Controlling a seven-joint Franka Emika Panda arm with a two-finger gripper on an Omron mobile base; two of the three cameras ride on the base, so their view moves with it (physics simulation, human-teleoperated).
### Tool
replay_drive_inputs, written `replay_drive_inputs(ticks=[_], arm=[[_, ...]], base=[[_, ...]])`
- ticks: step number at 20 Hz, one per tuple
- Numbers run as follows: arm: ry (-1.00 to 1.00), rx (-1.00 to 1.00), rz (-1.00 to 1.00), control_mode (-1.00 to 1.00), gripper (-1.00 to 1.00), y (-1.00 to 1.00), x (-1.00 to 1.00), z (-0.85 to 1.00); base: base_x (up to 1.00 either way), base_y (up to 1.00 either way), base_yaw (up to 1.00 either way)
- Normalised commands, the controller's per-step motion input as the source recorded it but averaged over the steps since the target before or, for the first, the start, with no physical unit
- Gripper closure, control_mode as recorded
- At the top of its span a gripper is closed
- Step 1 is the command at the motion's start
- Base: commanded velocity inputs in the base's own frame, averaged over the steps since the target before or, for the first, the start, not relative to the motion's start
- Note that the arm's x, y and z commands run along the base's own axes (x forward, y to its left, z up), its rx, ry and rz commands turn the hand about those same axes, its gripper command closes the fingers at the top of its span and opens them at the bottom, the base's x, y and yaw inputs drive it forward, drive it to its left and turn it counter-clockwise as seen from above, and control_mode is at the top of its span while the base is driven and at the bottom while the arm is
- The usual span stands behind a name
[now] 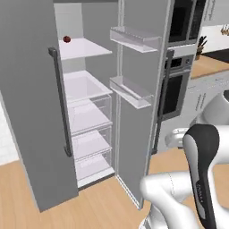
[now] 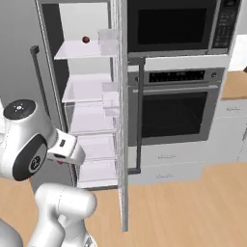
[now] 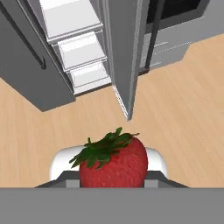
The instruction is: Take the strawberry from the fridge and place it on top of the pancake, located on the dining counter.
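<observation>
The claw (image 3: 113, 175) was closed on the strawberry (image 3: 114, 164), which sat right between the jaws with its green leaves pointing up and away from the wrist in the hand view. So the berry was out of the fridge (image 1: 31, 112) and in my grip, held over the wooden floor (image 3: 175, 109) in front of the open door. Inside, the darker round fruit (image 1: 66, 39) sat on the top shelf (image 1: 85, 48) near the middle of its back edge; I left it alone.

The step in hand, as I judged it, was the carry to the dining surface, which I could not see from here. The berry was small and the hold looked shallow, so I wanted to keep the squeeze unchanged and turn the base gently, with no sharp swings of the arm. The open right door (image 3: 124, 57) stood close in front of the claw, so I meant to back away from it before turning.
</observation>
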Motion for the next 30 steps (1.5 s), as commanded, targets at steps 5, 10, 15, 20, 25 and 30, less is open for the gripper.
replay_drive_inputs(ticks=[5,10,15,20,25,30], arm=[[0.0,0.0,0.0,1.0,1.0,0.0,0.0,0.0],[0.0,0.0,0.0,1.0,1.0,0.0,0.0,0.0],[0.0,0.0,0.0,1.0,1.0,0.0,0.0,0.0],[0.0,0.0,0.0,1.0,1.0,0.0,0.0,0.0],[0.0,0.0,0.0,1.0,1.0,0.0,0.0,0.0],[0.0,0.0,0.0,1.0,1.0,0.0,0.0,0.0]], base=[[-0.75,-0.37,-0.6],[-0.49,-0.46,-0.66],[-0.1,-0.35,-0.79],[0.0,-0.39,-0.84],[0.2,-0.64,-0.68],[0.49,-0.86,-0.3]])
